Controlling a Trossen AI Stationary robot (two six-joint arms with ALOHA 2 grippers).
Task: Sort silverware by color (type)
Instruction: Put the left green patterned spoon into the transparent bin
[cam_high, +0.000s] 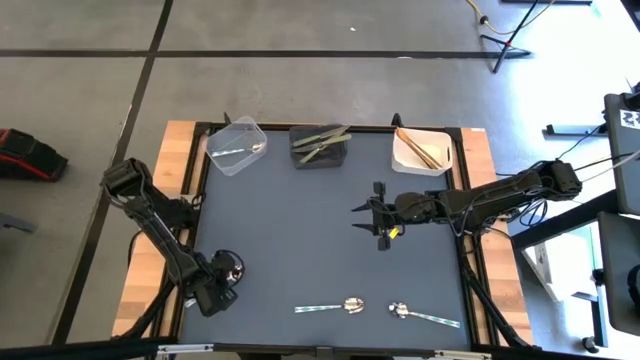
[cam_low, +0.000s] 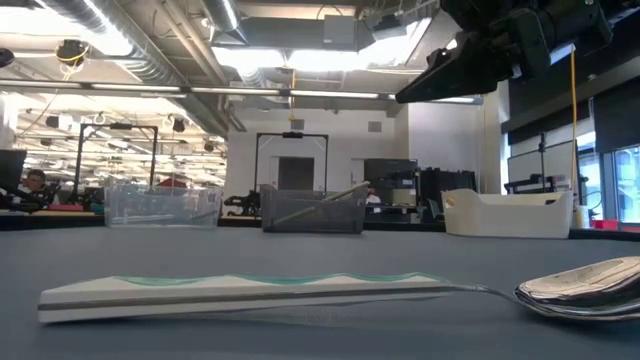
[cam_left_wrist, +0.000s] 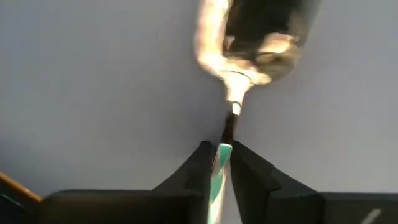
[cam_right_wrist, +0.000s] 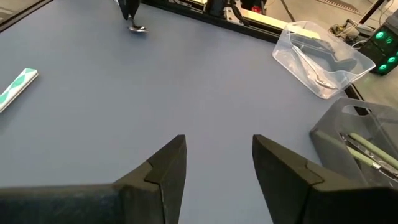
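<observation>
Your left gripper (cam_left_wrist: 222, 163) has its jaws pinched on the green-and-white handle of a silver spoon (cam_left_wrist: 249, 43), low over the near-left corner of the table; the bowl hangs out ahead of the fingers. From above this grip is hard to make out, so trust the wrist view.

You're at the pick-up step. Next comes a lift and a carry to the clear bin (cam_high: 236, 146) at the far left, where another spoon already lies.

Your right gripper (cam_high: 379, 222) hovers mid-table, jaws partly open, holding nothing.

Two more spoons (cam_high: 330, 306) (cam_high: 424, 315) lie along the near edge. The dark bin (cam_high: 320, 147) holds green pieces, the white bin (cam_high: 421, 150) copper sticks. Nothing blocks the left arm's path.
</observation>
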